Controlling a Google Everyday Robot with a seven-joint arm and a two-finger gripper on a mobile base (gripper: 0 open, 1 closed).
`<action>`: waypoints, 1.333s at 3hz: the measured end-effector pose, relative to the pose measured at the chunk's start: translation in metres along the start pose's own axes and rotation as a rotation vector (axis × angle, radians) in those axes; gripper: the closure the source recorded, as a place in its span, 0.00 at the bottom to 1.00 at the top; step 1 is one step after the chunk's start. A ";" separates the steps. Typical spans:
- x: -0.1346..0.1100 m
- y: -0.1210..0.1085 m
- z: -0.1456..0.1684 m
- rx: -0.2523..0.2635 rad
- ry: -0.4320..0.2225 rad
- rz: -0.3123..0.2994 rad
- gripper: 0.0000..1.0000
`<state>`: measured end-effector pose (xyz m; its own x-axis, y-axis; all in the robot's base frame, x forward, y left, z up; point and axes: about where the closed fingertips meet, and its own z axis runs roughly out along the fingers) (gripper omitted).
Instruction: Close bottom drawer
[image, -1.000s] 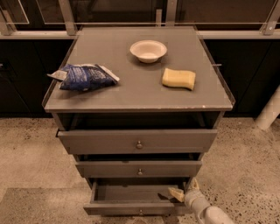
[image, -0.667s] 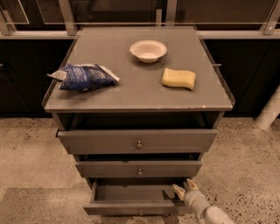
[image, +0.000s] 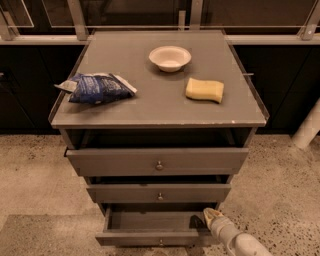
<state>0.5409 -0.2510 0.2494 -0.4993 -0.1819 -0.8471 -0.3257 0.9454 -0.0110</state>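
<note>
Bottom drawer (image: 145, 238) at foot of cabinet (image: 160, 100), camera view: pulled well out, inside showing, so not yet closed. Gripper (image: 212, 217) low at its right end, just behind front panel; nearly closed, still closing. Left: push it fully in

Gripper (image: 210, 216) at right end of bottom drawer (image: 145, 238), perhaps partly hidden inside, arm (image: 241, 243) cut off below

We count three drawers (image: 157, 161); one bowl (image: 170, 57), one sponge (image: 204, 90) and one blue bag (image: 97, 88) on the counter (image: 160, 110); one hand (image: 210, 216), at the right end of the bottom drawer (image: 150, 238).
</note>
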 end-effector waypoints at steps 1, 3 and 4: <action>0.015 -0.001 -0.029 -0.005 0.113 0.025 1.00; 0.060 0.009 -0.068 -0.041 0.333 0.144 1.00; 0.088 0.019 -0.065 -0.070 0.359 0.215 1.00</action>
<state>0.4388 -0.2664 0.2091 -0.8056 -0.0765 -0.5875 -0.2309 0.9538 0.1924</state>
